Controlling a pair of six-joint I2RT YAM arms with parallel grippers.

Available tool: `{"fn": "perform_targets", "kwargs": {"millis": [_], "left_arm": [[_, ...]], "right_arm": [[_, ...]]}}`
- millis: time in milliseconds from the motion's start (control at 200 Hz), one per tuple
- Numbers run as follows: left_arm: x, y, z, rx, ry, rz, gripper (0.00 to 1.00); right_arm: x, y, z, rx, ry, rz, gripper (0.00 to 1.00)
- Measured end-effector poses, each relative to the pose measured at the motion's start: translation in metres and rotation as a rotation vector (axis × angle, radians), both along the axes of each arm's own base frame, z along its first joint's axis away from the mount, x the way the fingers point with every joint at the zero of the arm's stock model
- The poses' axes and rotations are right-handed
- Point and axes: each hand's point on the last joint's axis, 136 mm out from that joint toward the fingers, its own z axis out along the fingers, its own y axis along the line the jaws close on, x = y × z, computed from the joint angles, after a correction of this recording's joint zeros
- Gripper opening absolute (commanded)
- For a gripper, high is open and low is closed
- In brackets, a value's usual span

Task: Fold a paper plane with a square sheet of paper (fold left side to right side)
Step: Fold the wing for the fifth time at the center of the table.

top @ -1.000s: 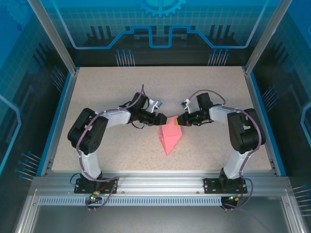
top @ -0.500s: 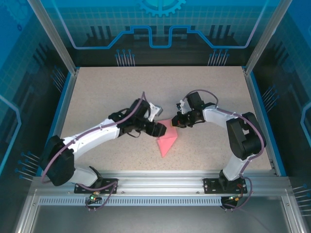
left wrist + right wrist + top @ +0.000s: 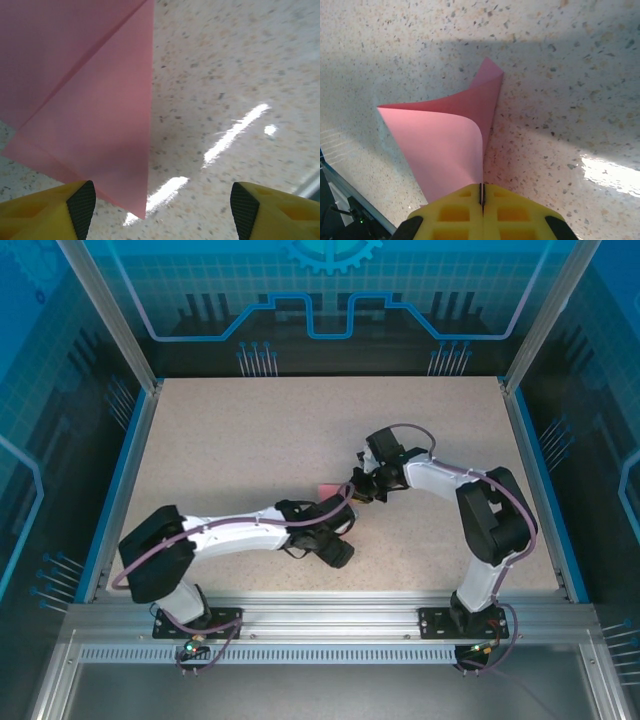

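Note:
The salmon-pink sheet of paper (image 3: 90, 100) is folded into layered flaps with a sharp tip that points at my left gripper (image 3: 162, 207). That gripper is open: its yellow fingers (image 3: 80, 207) stand wide apart over the table, with the tip just inside the left one. My right gripper (image 3: 481, 192) is shut on an edge of the paper (image 3: 445, 145), and one flap curls up from the table. From above, a small pink corner (image 3: 323, 489) peeks out between the left gripper (image 3: 338, 552) and the right gripper (image 3: 360, 490).
The speckled table (image 3: 230, 440) has free room at the left and at the back. Blue side rails (image 3: 118, 490) bound it. An aluminium rail (image 3: 320, 615) carries the arm bases at the near edge.
My left arm has swung from the paper's far left corner to its near side, and its jaws have widened. The right gripper has shifted left with the paper, which is now mostly covered from above.

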Motion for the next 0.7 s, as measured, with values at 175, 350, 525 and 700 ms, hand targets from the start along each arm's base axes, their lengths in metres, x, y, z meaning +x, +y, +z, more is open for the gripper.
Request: {"fn": "perform_targets", "kwargs": {"millis": [175, 350, 525, 700], "left_arm": [[0.014, -0.001, -0.015, 0.106, -0.058, 0.017, 0.75], [0.021, -0.007, -0.02, 0.174, -0.112, 0.014, 0.72], [0.026, -0.002, -0.028, 0.236, -0.138, 0.029, 0.62], [0.029, 0.006, -0.031, 0.279, -0.156, 0.045, 0.56]], "right_arm": [[0.004, 0.005, 0.002, -0.002, 0.001, -0.007, 0.0], [0.006, 0.005, 0.0, -0.012, 0.008, -0.012, 0.0], [0.004, 0.004, -0.008, -0.023, 0.028, -0.012, 0.0], [0.006, 0.005, -0.007, -0.023, 0.028, -0.012, 0.0]]}}
